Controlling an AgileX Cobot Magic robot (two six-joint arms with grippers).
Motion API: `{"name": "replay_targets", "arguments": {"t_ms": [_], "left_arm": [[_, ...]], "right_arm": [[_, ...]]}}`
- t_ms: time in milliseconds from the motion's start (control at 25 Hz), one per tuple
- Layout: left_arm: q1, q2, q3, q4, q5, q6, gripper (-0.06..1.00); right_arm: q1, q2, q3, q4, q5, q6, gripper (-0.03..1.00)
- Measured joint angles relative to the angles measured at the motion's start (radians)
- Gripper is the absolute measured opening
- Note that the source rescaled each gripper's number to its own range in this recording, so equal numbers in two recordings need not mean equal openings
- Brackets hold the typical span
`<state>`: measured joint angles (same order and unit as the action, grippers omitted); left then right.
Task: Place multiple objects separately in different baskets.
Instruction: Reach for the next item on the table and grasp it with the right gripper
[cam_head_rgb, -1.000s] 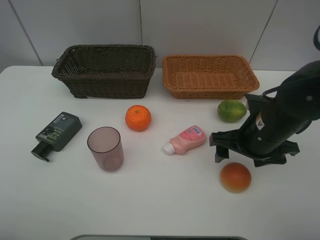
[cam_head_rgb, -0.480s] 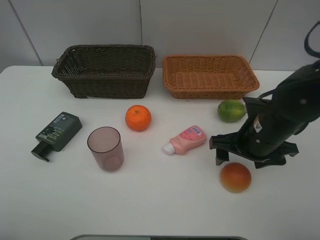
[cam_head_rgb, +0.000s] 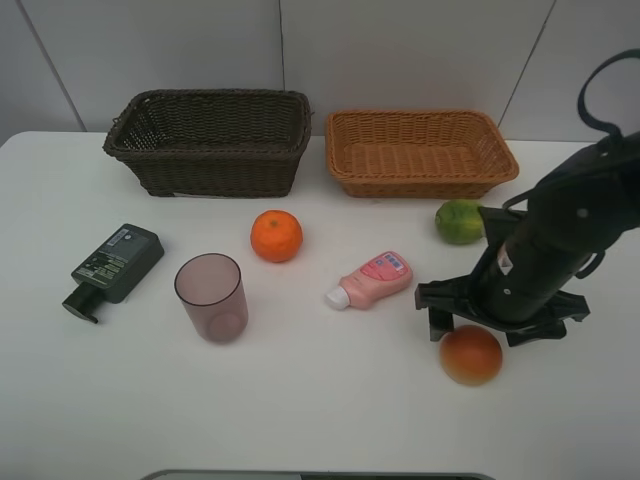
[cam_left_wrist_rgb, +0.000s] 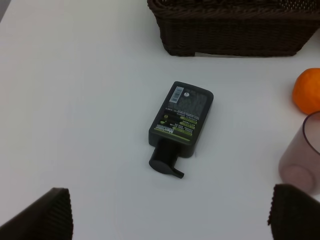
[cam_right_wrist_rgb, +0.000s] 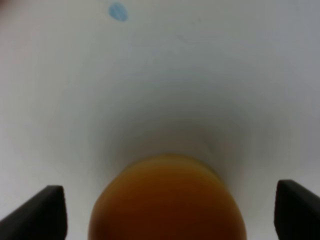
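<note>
The right pincer (cam_head_rgb: 478, 322) is coming down lower now, jaws standing wide and gripping nothing, and the red-yellow fruit (cam_head_rgb: 471, 355) is sitting right between them, untouched. It's lining up the grab; the orange-tan basket (cam_head_rgb: 420, 185) is waiting well beyond it.

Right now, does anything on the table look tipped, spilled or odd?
Two bottles lie on their sides: the dark green pump bottle and the small pink bottle. Nothing is spilled; the mauve cup stands upright.
</note>
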<state>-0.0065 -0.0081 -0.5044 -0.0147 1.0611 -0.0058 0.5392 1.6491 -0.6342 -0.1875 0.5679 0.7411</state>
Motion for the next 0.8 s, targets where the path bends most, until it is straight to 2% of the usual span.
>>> {"name": "replay_targets", "arguments": {"t_ms": [800], "left_arm": [[0.000,0.000,0.000,0.000,0.000,0.000,1.00]], "right_arm": [[0.000,0.020,0.004,0.001,-0.024,0.003,0.80]]}}
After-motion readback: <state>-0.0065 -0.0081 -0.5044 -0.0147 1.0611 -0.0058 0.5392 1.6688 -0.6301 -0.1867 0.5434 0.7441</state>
